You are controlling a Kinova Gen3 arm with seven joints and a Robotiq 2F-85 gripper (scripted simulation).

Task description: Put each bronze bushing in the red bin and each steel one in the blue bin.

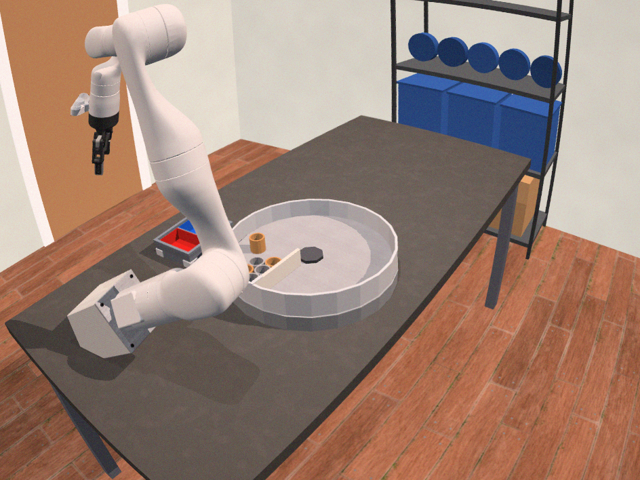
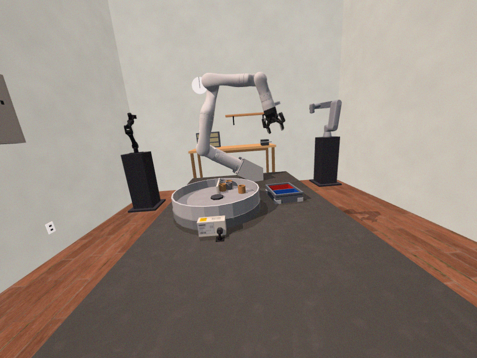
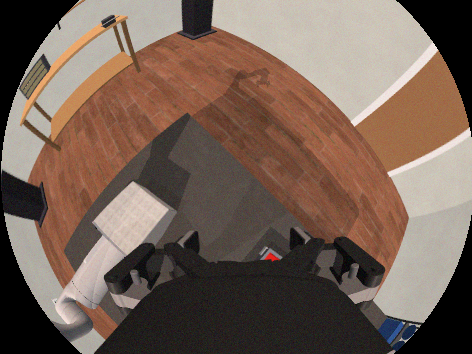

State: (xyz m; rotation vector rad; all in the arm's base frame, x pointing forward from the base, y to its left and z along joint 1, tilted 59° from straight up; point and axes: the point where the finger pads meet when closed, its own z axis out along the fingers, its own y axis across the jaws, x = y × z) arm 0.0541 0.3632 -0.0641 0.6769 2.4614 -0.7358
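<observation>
An upright bronze bushing (image 1: pixel 256 243) (image 2: pixel 241 189), a smooth hollow cylinder, stands inside the round, faceted pale wall of the turntable (image 1: pixel 315 304) (image 2: pixel 216 212), apart from clustered bronze and grey bushings by a cream divider (image 1: pixel 276 269) (image 2: pixel 217 186). The end effector (image 1: pixel 98 167) (image 2: pixel 276 131) (image 3: pixel 244 240) hangs with fingers apart. The dark matte surface (image 1: pixel 331 361) (image 2: pixel 250 284) (image 3: pixel 220 170) meets a room floored in reddish wood planks (image 1: pixel 516 361) (image 2: pixel 389 227) (image 3: pixel 280 130).

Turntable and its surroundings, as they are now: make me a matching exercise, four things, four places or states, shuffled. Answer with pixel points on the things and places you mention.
1. lone bronze bushing (image 1: pixel 257 243) (image 2: pixel 241 189)
2. fingers (image 1: pixel 100 154) (image 2: pixel 274 125)
3. black hub (image 1: pixel 311 254) (image 2: pixel 217 196)
4. red bin (image 1: pixel 179 241) (image 2: pixel 280 186)

A. at the turntable's centre
B. apart from the bushing cluster
C. beside the blue bin
D. spread wide open

1-B, 2-D, 3-A, 4-C
</observation>
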